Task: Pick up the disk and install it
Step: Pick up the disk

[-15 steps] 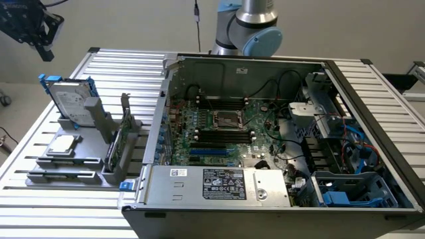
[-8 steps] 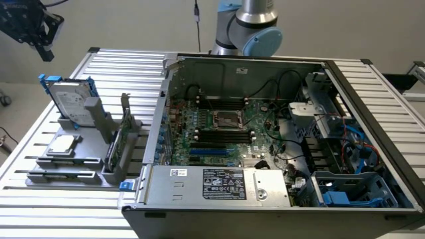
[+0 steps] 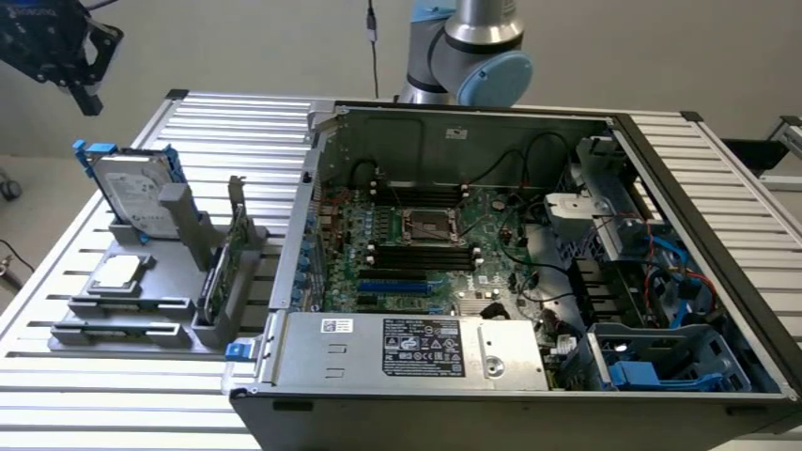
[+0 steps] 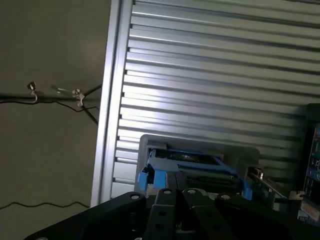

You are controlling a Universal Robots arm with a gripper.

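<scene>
Over the slatted table [image 3: 225,122], gripper [image 3: 85,94] hangs closed, holding nothing; disk [image 3: 131,193] stands upright in grey holder [image 3: 126,310] below, well apart.

— Where is the disk [image 3: 131,193]?
— Upright in the grey rack [image 3: 126,282] on the slatted surface [image 3: 225,122], to the exterior view's left of the open computer case [image 3: 476,127].
— And the gripper [image 3: 85,94]?
— In the air above, well apart from the disk.

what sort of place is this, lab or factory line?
Probably a robotics lab bench: an open computer case on a slatted metal table, a grey rack holding the disk, a robot arm behind the case.
</scene>
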